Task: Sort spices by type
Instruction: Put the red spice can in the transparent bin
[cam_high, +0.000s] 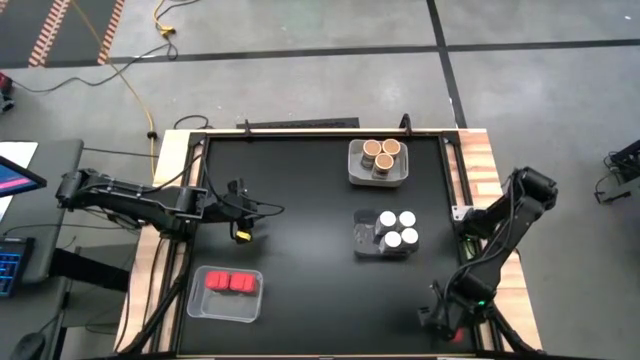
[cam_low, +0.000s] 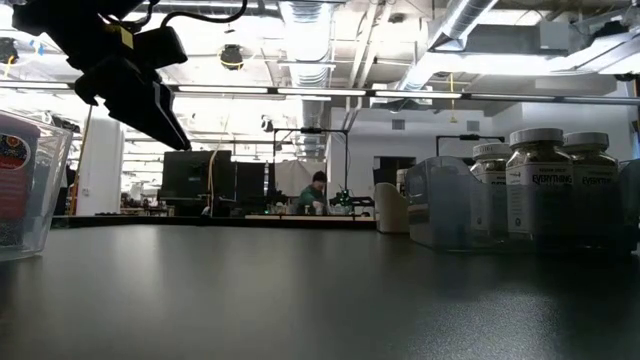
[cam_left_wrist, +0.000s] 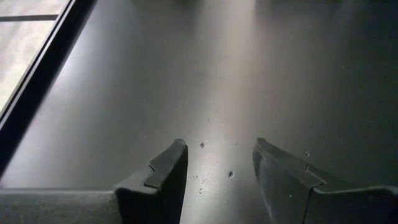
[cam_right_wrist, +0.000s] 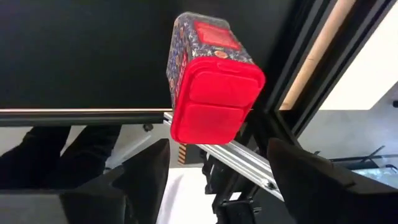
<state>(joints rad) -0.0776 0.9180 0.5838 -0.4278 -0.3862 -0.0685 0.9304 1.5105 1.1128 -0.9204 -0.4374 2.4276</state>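
Observation:
A red-lidded spice box (cam_right_wrist: 211, 81) hangs in the air by the table's near right corner, its lid toward my right wrist camera; the high view shows only a bit of red (cam_high: 456, 335). My right gripper (cam_right_wrist: 217, 146) holds it, with the fingertips on either side (cam_high: 440, 318). My left gripper (cam_left_wrist: 221, 146) hangs over bare table at the left (cam_high: 243, 222), fingers apart with nothing between them. Two red boxes (cam_high: 230, 283) lie in a clear tray. White-lidded jars (cam_high: 397, 228) and cork-topped jars (cam_high: 380, 155) each sit in a tray.
The table's black rail (cam_right_wrist: 81, 115) and metal frame (cam_right_wrist: 242, 165) run right behind the red box at the corner. The three trays (cam_high: 228, 298) (cam_high: 385, 245) (cam_high: 378, 175) stand apart. Bare black table top (cam_high: 300, 220) lies between them. People work in the room beyond.

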